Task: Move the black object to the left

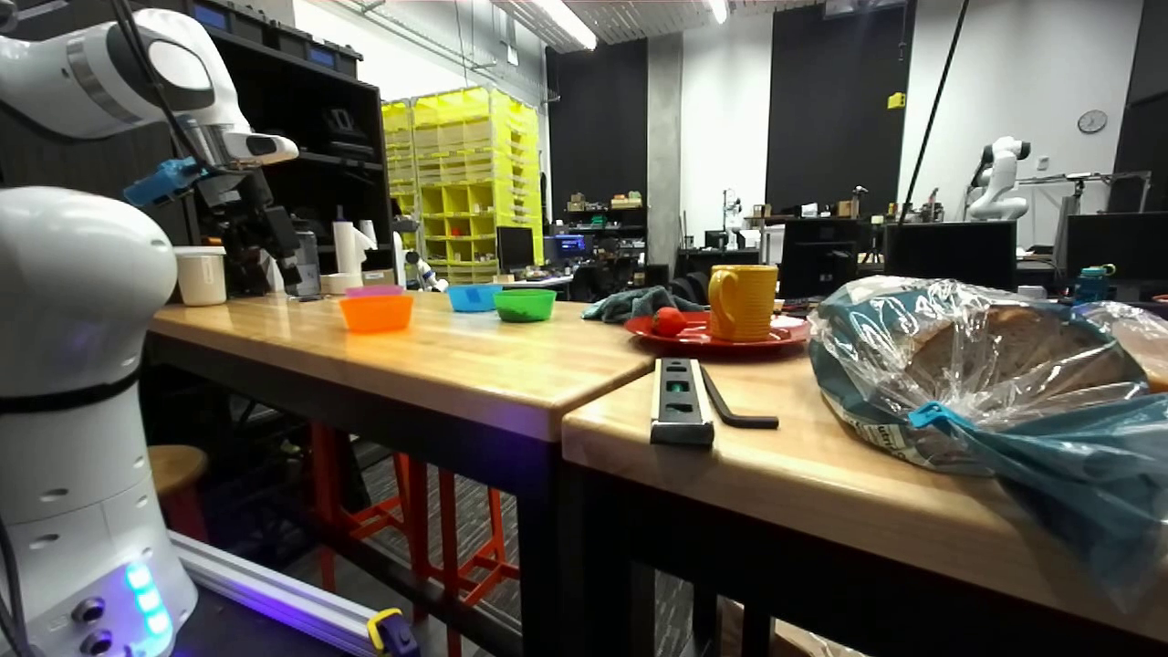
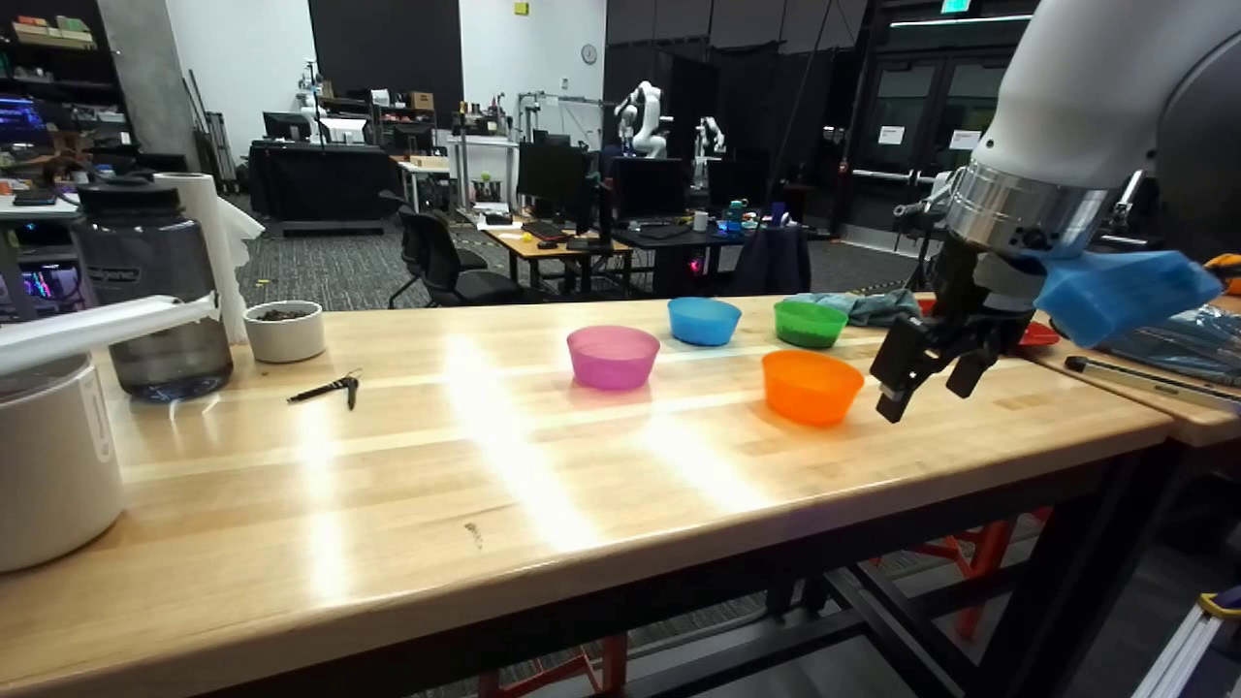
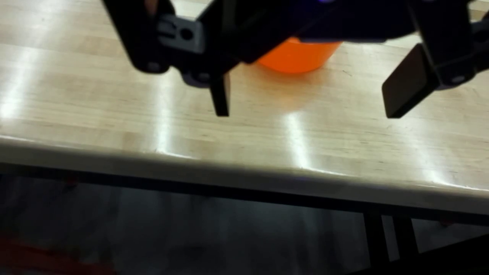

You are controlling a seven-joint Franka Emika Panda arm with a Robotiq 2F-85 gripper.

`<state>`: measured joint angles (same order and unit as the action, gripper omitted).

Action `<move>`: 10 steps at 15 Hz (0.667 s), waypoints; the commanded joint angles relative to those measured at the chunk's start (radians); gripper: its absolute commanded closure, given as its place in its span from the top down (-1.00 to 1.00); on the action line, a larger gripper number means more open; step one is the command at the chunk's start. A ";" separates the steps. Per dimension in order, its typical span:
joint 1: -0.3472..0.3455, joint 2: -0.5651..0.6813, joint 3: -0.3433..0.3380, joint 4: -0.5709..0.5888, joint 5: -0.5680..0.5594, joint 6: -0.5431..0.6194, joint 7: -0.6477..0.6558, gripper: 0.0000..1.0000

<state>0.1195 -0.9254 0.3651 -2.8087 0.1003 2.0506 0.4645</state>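
Note:
A small black object [image 2: 330, 390], thin and branched, lies on the wooden table in an exterior view, on the far side of the bowls from my gripper. A black bent hex key [image 1: 737, 415] also lies on the adjoining table in an exterior view, beside a level. I cannot tell which one the task names. My gripper [image 2: 927, 390] is open and empty above the table, close to the orange bowl [image 2: 811, 388]. In the wrist view the gripper [image 3: 308, 109] has its fingers wide apart with tabletop and part of the orange bowl showing between them; neither black object shows there.
Pink [image 2: 613, 359], blue [image 2: 705, 322] and green [image 2: 810, 325] bowls stand near the orange one. A dark bottle [image 2: 160, 301], small white cup [image 2: 285, 334] and white container [image 2: 53, 465] stand at one end. A red plate [image 1: 639, 330] with mug, level [image 1: 677, 392] and bagged bread [image 1: 985, 365] occupy the adjoining table.

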 commanded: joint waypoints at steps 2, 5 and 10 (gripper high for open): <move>0.004 0.001 -0.005 0.002 -0.005 -0.002 0.003 1.00; 0.004 0.001 -0.005 0.002 -0.005 -0.002 0.003 1.00; -0.028 -0.002 -0.022 0.014 -0.025 -0.001 0.002 1.00</move>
<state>0.1126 -0.9253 0.3595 -2.7991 0.0960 2.0511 0.4645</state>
